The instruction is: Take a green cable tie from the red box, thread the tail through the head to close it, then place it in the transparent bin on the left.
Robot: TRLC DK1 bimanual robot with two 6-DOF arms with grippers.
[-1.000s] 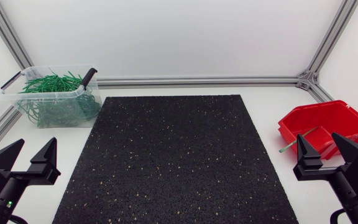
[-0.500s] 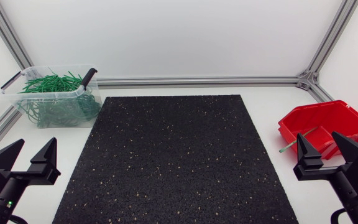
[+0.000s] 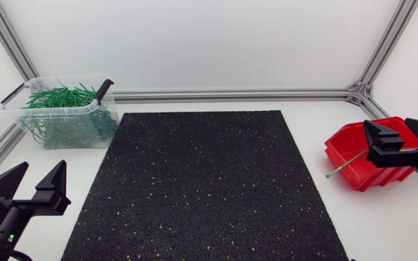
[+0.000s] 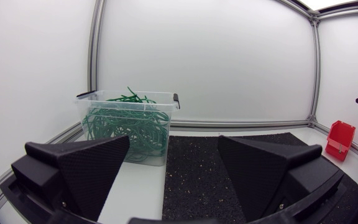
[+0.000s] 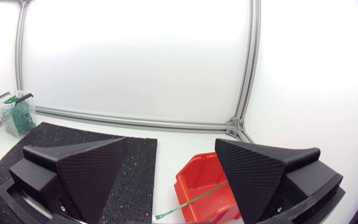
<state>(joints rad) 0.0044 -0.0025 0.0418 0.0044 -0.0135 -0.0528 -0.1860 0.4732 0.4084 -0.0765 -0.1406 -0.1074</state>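
Grippers first: you have two, one on each arm. The left gripper (image 3: 41, 170) is held well above the near left corner of the surface (image 3: 376, 225), just beside the mat (image 3: 202, 188). Its two fingers (image 3: 55, 181) are spread wide and hold nothing. In the left wrist view the same gripper (image 4: 174, 149) looks across the mat (image 4: 194, 180) with its fingers released. The bin (image 4: 160, 94) is ahead of one finger and the red box (image 4: 340, 140) is far off to the other side.

The right gripper (image 3: 390, 129) is at the right edge, over the box (image 3: 347, 145). Its two fingers are also parted, with nothing clamped. From its own wrist view the gripper (image 5: 173, 146) looks down on the box (image 5: 197, 180), which shows in the gap between the fingers.

You can count one loose green tie (image 3: 347, 164). It lies slanted, one end inside the box and the other poking out over the wall toward the mat. In the right wrist view the tie (image 5: 191, 202) shows below the open fingers, and no finger touches it.

One transparent bin (image 3: 49, 109) stands at the far left corner, well apart from the box. It holds a heap of green ties (image 3: 60, 98), too tangled for you to count. The right wrist view shows that bin (image 5: 14, 115) small, beyond the mat (image 5: 73, 134).

One black speckled mat covers the middle.
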